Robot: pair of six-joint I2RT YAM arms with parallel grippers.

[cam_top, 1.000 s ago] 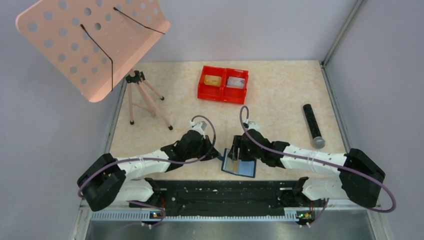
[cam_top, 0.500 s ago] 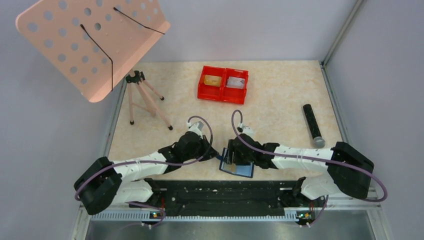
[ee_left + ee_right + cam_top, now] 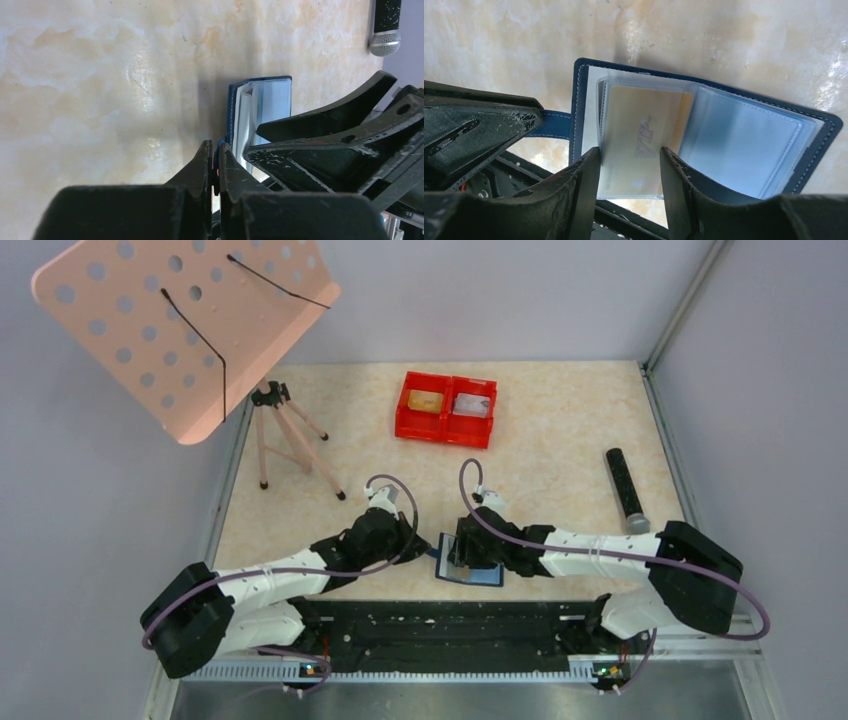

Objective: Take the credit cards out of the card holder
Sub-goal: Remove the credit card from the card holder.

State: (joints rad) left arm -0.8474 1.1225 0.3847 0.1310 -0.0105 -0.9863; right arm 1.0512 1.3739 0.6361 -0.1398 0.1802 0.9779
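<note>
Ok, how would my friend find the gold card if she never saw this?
Start at the near edge of the beige table, where a navy card holder lies open. The gold-tan credit card sits in the clear pocket nearest its closure tab, framed by the right gripper. The neighbouring pocket shows only pale blue-grey.

A beige marbled tabletop (image 3: pixel 560 470) is seen. A red twin-compartment tray (image 3: pixel 441 429) is set near the middle of the far edge. A tripod stand (image 3: pixel 290 435) is placed by the left edge and a black, grey-tipped cylinder (image 3: pixel 625 490) along the right edge. The opened card holder (image 3: pixel 478 576) is laid at the near edge.
</note>
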